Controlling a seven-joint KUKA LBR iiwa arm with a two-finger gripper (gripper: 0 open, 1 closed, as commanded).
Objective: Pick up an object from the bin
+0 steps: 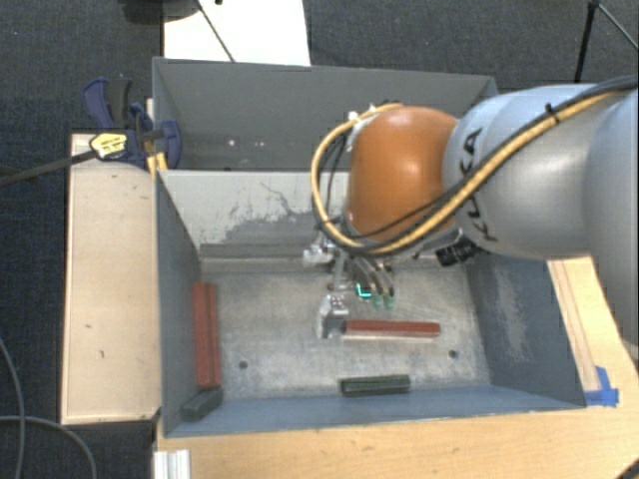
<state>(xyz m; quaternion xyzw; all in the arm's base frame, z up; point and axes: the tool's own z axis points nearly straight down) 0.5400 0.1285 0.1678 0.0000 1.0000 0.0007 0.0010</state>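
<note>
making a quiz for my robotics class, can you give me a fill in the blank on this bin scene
1. The gripper is at the view's ___ end of the reddish-brown stick.
2. The small dark block lies in the near-left ___ of the bin.
3. The cover on the arm's wrist is ___.
Missing words: left; corner; orange.

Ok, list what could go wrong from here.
1. The gripper is at the left end of the reddish-brown bar, not its middle. Grabbed there, the bar might tilt or slip out on lifting.
2. The bar lies flat on the bin floor, so the gripper could scrape the metal or merely push the bar along.
</note>
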